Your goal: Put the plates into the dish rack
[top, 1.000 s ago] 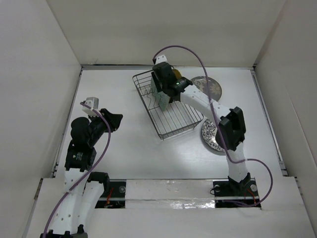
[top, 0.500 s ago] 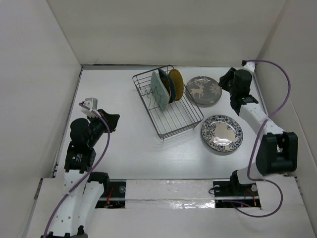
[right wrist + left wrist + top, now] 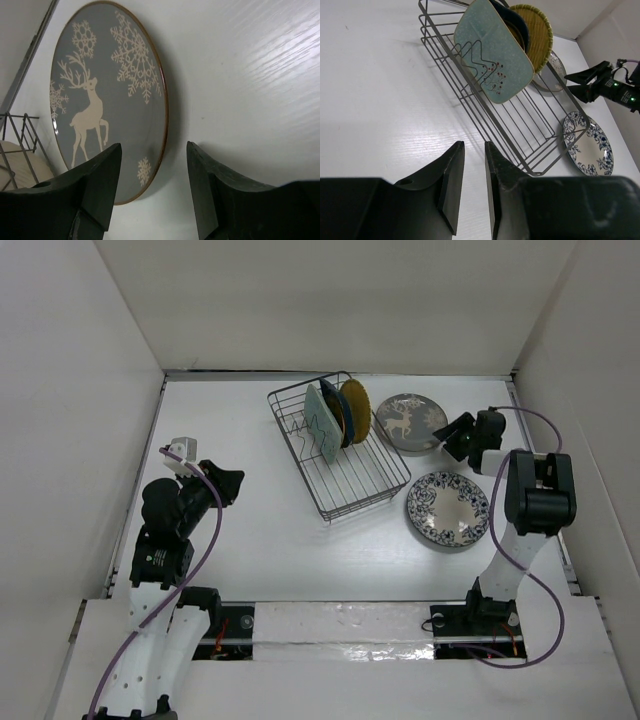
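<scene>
The right claw (image 3: 452, 439) is held released, its two fingers (image 3: 95, 185) spread wide and nothing gripped between them. Just ahead of its tips the grey deer plate (image 3: 100, 100) is seen lying flat on the table (image 3: 260, 540), its gold-edged rim facing the gap between the fingers. Whether the rim is touched cannot be told. Beyond that plate, on the side away from this claw, the dish rack (image 3: 362, 482) is found. Three dishes are stood on edge among its tines at one end: a pale mint rectangular dish (image 3: 320, 425), a dark blue dish (image 3: 334, 410) behind it, and a yellow round plate (image 3: 356, 410) nearest the deer plate. The blue-and-white patterned plate (image 3: 448, 508) is left flat on the table, beside the right claw on the side toward the arm bases, close to the rack's corner.

The left claw (image 3: 233, 483) is held above the table, well apart from the rack, which lies ahead of it. Its fingers (image 3: 451, 175) are parted only by a narrow slit, and nothing is grasped.
</scene>
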`<action>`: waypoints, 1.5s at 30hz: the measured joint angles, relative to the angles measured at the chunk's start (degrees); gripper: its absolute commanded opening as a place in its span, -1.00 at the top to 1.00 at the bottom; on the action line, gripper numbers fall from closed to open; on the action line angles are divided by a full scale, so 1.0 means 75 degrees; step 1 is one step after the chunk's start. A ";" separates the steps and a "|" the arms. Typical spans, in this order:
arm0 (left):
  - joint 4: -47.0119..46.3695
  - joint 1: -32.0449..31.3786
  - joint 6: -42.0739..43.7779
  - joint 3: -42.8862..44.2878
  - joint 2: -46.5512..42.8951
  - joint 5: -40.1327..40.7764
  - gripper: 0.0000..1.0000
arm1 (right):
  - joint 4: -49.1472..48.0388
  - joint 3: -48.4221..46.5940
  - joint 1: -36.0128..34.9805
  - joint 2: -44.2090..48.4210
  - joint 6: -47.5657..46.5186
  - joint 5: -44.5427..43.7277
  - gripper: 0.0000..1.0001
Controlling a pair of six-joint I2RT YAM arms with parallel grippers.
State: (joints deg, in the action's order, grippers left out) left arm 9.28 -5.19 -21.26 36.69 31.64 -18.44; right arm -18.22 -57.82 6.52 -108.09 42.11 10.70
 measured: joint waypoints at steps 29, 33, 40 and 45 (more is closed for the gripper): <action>0.0000 0.0000 0.0000 0.0000 -0.0050 0.0134 0.58 | -0.2034 0.1582 0.0169 0.1241 0.2055 0.0367 1.00; 0.0000 0.0000 0.0000 0.0000 -0.0052 0.0143 0.58 | -0.1769 0.1542 -0.0029 0.2780 0.1355 -0.0385 1.00; 0.0000 0.0000 0.0000 0.0000 -0.0052 0.0143 0.58 | -0.0245 0.0023 -0.1763 0.4115 -0.0621 -0.1632 1.00; 0.0000 0.0000 -0.0003 0.0000 -0.0055 0.0143 0.58 | 0.1102 -0.1250 -0.3424 0.4001 -0.1868 -0.2381 1.00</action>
State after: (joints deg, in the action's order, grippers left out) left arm 9.28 -5.19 -21.28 36.69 31.22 -17.37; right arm -9.96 -67.20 -19.16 -78.08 28.10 -7.16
